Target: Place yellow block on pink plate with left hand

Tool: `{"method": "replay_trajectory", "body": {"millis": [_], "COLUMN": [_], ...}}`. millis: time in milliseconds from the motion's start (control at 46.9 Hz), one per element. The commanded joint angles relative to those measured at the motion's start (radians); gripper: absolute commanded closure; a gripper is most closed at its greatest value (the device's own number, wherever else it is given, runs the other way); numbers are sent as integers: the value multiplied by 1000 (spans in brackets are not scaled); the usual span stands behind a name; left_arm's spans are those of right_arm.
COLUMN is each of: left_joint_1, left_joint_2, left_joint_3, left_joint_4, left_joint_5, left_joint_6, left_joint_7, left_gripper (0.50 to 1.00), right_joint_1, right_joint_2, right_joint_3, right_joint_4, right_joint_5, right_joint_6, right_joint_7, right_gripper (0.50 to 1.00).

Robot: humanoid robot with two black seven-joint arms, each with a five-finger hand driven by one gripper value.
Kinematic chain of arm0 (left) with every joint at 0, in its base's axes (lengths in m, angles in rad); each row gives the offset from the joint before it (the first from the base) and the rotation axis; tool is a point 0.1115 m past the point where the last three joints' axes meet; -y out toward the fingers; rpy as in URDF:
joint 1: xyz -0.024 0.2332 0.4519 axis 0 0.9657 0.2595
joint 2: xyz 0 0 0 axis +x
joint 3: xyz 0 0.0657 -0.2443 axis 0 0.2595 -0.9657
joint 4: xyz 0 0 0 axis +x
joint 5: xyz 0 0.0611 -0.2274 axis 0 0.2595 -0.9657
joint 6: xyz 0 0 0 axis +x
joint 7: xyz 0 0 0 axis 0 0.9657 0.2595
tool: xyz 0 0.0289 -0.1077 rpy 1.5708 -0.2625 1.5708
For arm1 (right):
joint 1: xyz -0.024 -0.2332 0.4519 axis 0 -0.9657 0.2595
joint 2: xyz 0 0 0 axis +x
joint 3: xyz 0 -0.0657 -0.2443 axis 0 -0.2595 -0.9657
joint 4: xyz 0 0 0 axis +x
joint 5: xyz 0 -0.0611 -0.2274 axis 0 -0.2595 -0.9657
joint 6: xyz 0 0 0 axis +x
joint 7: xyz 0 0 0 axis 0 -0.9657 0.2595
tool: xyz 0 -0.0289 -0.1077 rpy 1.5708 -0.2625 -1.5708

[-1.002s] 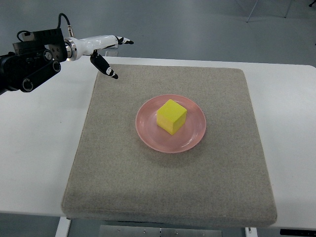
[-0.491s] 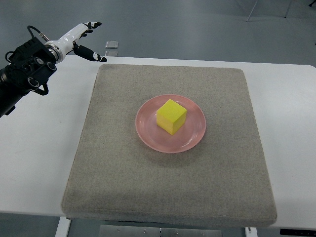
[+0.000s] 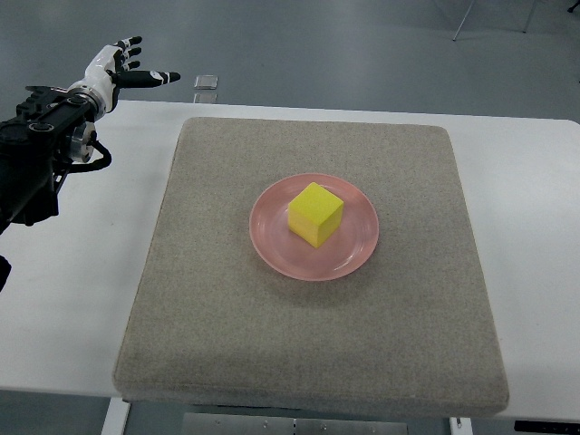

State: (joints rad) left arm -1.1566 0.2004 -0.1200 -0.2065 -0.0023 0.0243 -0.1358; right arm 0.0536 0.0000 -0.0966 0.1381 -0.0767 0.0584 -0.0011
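Note:
A yellow block (image 3: 315,214) sits on the pink plate (image 3: 355,249) in the middle of the grey mat (image 3: 308,344). My left hand (image 3: 127,67) is far from it, raised over the table's far left corner, with its fingers spread and holding nothing. Its dark forearm (image 3: 41,154) comes in from the left edge. The right arm is out of view.
The mat lies on a white table (image 3: 63,290). A small clear object (image 3: 206,82) lies on the floor beyond the table's far edge. Chair legs (image 3: 494,18) show at the top right.
My left hand has drawn back to the left and away from the mat, turning as it went. The block and plate have not moved.

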Motion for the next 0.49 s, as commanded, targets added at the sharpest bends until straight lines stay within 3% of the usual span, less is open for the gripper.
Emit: {"method": "replay_trajectory", "body": {"millis": [0,128,363,469], "left_joint_1": [6,35,89,113], "left_joint_2": [-3,-4,-3,-3], "left_joint_3": [-23,-95,-250,-322], "left_joint_4": [-1,-1,1,1], "left_joint_5": [-62,-76,-74,-74], "left_joint_6": [-3,-35,-233,-267], "left_joint_7": [-1,-2,-42,-44], "left_gripper": [523,521,516,514], "right_joint_1": [0,0,0,0], "right_joint_2": [0,0,0,0], "right_joint_3": [0,0,0,0], "right_joint_4": [0,0,0,0], "right_joint_5": [0,0,0,0], "right_joint_6": [0,0,0,0], "right_joint_7": [0,1,0,1], "right_gripper": [576,576,576,576]}}
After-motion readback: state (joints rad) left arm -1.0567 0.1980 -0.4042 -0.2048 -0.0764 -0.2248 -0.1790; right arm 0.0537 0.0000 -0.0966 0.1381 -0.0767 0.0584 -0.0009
